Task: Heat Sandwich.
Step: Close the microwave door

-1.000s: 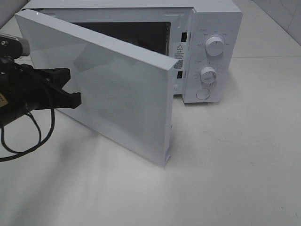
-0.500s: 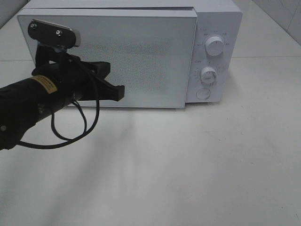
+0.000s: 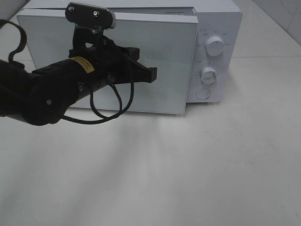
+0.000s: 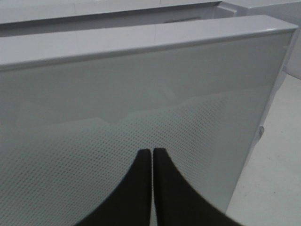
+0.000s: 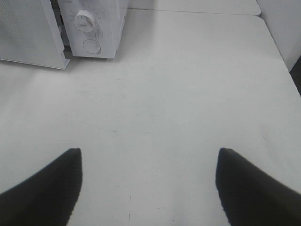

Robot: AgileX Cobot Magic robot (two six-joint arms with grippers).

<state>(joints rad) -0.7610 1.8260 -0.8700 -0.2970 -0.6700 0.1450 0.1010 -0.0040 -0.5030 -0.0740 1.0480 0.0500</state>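
Swinging in from wide open, the door (image 3: 164,61) of the microwave (image 3: 218,19) had come round almost flat against the oven front, and the left arm had travelled with it, from the left edge of the high view to the middle of the door panel. The left gripper (image 3: 149,74) had its fingers closed together with nothing between them, its tip set against or just short of the dotted window, as the left wrist view confirmed (image 4: 152,155). A dark slit remained along the door's top edge, and the right wrist view showed the door's lower corner (image 5: 60,65) standing a little proud of the control panel, so the door looked not quite latched. The sandwich was in none of the views; it was presumably shut behind the door, though that could not be told. The right gripper (image 5: 148,155) hung spread wide and empty over the bare table (image 5: 188,84), well apart from the oven. By my judgement a last push remained before either dial (image 3: 215,46) could be turned to start heating.
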